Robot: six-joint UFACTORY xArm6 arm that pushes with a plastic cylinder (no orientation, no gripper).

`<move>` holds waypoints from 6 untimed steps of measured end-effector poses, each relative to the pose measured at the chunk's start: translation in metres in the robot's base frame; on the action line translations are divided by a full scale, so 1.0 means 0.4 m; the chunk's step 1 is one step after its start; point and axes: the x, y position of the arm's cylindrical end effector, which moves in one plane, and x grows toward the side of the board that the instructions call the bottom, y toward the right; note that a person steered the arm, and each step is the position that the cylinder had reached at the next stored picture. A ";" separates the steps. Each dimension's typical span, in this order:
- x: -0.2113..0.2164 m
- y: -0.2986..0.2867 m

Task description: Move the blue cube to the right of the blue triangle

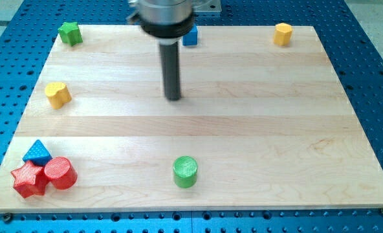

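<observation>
While the blue cube [191, 37] is sitting far from its goal, the step in hand looks like the approach: nothing is touching it yet. Taking the blue triangle [37, 153] as landmark, near the view's bottom left corner of the table [262, 129], a red star [27, 179] is lying just below it, touching or nearly so, and a red cylinder [61, 173] is pressing in beside it to the lower right. A green cylinder [185, 171] is standing well right of the triangle, near the table's bottom edge. Further up from the triangle, a yellow block [57, 94] is resting near the left edge. My tip [173, 98] is hovering at mid-table, far up and right of the triangle, clear of every block; being a bare rod, it has no hand to open or close. The cube is lying beyond the tip, slightly to the view's right, at the table's top edge and partly hidden behind the arm's body. A green block [69, 32] and another yellow block [282, 33] are sitting at the top corners. I judge the next move is calling for the tip to get behind the cube, on its top side, then push it down and left; the red cylinder is crowding the spot right of the triangle.
</observation>
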 end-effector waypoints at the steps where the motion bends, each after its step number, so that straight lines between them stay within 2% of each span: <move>1: -0.120 0.112; 3: -0.394 0.215; 4: -0.466 0.159; 5: -0.415 -0.028; 6: -0.161 -0.193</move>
